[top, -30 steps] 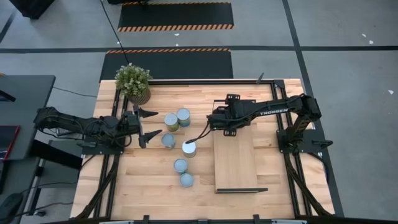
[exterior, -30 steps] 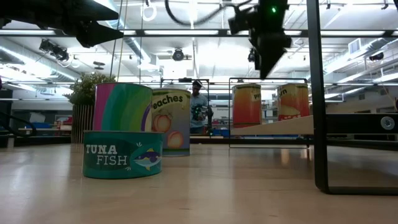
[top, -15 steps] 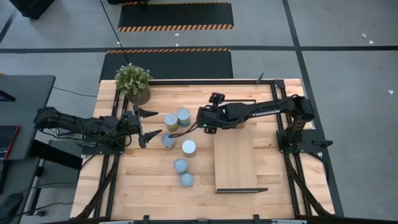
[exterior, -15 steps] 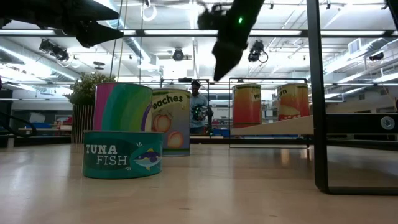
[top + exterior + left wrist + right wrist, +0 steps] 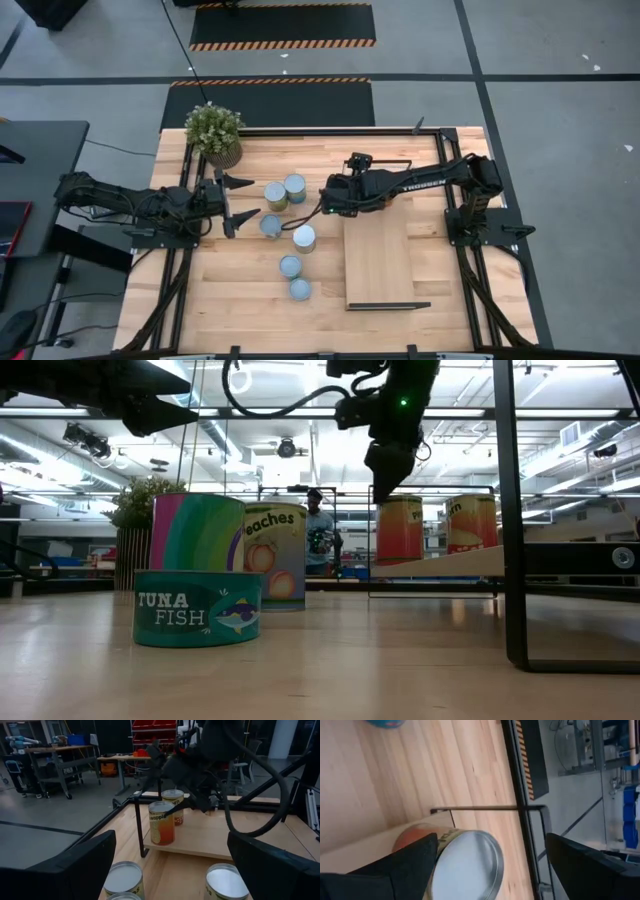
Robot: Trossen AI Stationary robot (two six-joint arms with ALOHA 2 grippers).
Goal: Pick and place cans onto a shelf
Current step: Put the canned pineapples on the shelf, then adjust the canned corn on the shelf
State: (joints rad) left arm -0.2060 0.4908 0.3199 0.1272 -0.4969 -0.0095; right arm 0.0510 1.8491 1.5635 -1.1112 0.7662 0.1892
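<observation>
Several cans stand upright on the tabletop between the arms, among them one point(image 5: 304, 237) beside the shelf and a low tuna can point(image 5: 197, 608). The light-wood shelf point(image 5: 380, 260) lies right of them. Two orange-labelled cans point(image 5: 161, 822) point(image 5: 173, 806) stand at its far end. My right gripper point(image 5: 383, 485) is open just above the left one point(image 5: 465, 865), its fingers either side of the silvery top and apart from it. My left gripper point(image 5: 236, 199) is open and empty, left of the cans.
A potted plant point(image 5: 215, 130) stands at the table's far left corner. The shelf's black frame point(image 5: 505, 510) rises at its near end and another point(image 5: 485, 809) at its far end. The shelf's near half shows bare wood.
My right gripper has swung toward the table's left and tipped, then come partly back toward the right and a little down, ending over the orange can at the shelf's far end. The cans have stayed where they were.
</observation>
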